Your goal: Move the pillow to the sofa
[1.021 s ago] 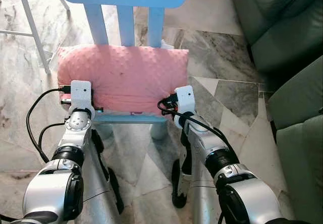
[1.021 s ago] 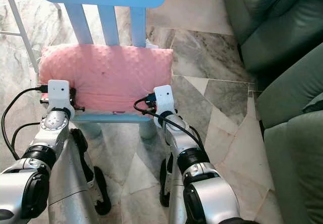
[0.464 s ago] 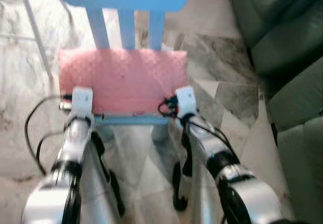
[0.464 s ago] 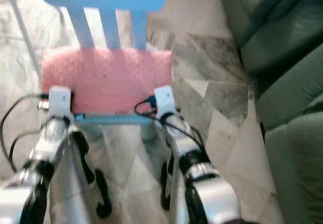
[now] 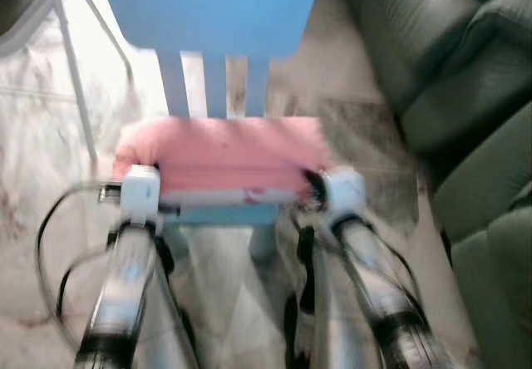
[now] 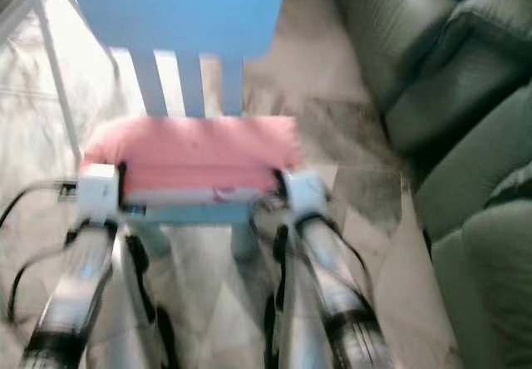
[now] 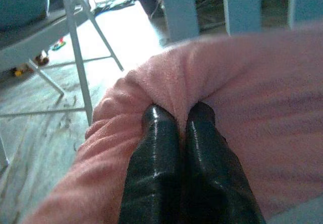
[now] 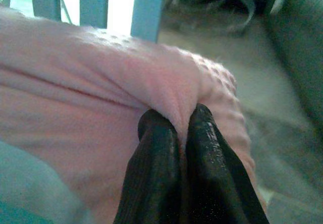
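Note:
A pink dimpled pillow (image 5: 220,153) is being lifted off the seat of a light blue chair (image 5: 208,12) straight ahead. My left gripper (image 7: 179,118) is shut on a fold of the pillow (image 7: 262,82) at its left front corner. At the pillow's right front corner my right gripper (image 8: 176,118) is shut on a pinch of its fabric (image 8: 86,82). In the eye views, which are blurred, the fingers are hidden behind the white wrist blocks at the pillow's front edge. The dark green sofa (image 5: 449,78) stands to the right.
White metal legs of a frame (image 5: 79,95) stand to the left of the chair. The floor (image 5: 33,178) is pale marble with darker patches near the sofa. A second green cushion (image 5: 499,286) sits at the near right.
The head camera has tilted up and the picture has blurred. The pillow looks flatter and its front edge appears lifted a little off the seat, with both grippers still clamped on its corners.

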Motion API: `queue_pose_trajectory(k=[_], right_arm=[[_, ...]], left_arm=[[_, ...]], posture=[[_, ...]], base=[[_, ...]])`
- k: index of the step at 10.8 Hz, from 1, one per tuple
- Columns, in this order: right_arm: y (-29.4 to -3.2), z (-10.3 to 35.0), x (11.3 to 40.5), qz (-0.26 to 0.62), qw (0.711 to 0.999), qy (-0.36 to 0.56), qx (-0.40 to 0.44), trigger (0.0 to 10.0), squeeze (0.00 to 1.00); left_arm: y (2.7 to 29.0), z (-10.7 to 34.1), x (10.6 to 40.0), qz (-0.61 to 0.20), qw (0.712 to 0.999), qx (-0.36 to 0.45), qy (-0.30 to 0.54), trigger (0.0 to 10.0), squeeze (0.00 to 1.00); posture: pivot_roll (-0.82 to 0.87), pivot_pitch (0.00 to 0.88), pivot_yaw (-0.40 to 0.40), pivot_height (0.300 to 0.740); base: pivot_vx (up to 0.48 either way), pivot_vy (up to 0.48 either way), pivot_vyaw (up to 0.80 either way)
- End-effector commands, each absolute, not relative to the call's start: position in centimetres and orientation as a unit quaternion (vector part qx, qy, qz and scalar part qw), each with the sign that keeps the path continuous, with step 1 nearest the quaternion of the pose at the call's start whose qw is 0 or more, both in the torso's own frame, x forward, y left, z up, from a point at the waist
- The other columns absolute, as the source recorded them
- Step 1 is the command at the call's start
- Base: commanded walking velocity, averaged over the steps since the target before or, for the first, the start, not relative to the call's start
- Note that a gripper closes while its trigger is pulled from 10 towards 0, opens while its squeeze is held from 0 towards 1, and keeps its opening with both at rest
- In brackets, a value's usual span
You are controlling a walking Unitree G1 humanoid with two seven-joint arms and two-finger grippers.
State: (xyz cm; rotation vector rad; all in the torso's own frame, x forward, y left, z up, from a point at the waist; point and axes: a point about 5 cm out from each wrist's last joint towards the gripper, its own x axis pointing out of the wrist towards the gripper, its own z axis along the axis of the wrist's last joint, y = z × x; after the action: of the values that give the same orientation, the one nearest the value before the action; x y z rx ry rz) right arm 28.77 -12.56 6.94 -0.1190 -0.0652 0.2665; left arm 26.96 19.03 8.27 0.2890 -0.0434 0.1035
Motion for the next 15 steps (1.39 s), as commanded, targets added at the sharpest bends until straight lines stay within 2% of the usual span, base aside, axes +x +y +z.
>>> queue_pose_trajectory(k=[1,3,4,5,6,9,15], right_arm=[[-15.6,7.6,27.7,0.067,0.994,-0.054,-0.072,0.0,0.00],[-15.7,7.5,26.0,0.053,0.995,-0.044,-0.068,0.0,0.00],[-15.8,7.8,25.5,0.049,0.996,-0.047,-0.066,0.5,0.00],[-16.0,8.2,25.4,0.053,0.995,-0.044,-0.066,10.0,0.00],[-16.4,8.7,25.6,0.060,0.994,-0.053,-0.077,10.0,0.00],[-16.6,9.5,26.0,0.059,0.995,-0.045,-0.064,10.0,0.00],[-16.4,10.0,25.8,0.064,0.995,-0.041,-0.057,10.0,0.00]], left_arm=[[20.8,8.4,25.6,0.090,0.985,0.150,-0.010,0.0,0.00],[20.1,7.9,24.7,0.088,0.986,0.144,0.000,0.0,0.00],[19.5,8.4,24.5,0.083,0.987,0.136,-0.001,0.0,0.00],[19.0,8.7,24.6,0.073,0.989,0.129,0.001,9.5,0.00],[18.6,8.8,24.8,0.069,0.991,0.118,0.003,10.0,0.00],[17.6,9.1,25.3,0.057,0.992,0.109,0.007,10.0,0.00],[17.6,9.7,25.6,0.067,0.991,0.119,0.001,10.0,0.00]], posture=[[0.03,0.033,-0.051,0.466],[0.01,0.020,-0.044,0.466],[0.01,0.020,-0.043,0.466],[0.00,0.022,-0.044,0.466],[-0.01,0.023,-0.045,0.466],[-0.02,0.022,-0.048,0.506],[-0.03,0.028,-0.045,0.601]], base=[[0.000,0.000,0.00],[0.000,0.000,0.00],[0.000,0.000,0.00],[0.000,0.000,0.00],[0.000,0.000,0.00],[0.000,0.000,0.00],[0.000,0.000,0.00]])
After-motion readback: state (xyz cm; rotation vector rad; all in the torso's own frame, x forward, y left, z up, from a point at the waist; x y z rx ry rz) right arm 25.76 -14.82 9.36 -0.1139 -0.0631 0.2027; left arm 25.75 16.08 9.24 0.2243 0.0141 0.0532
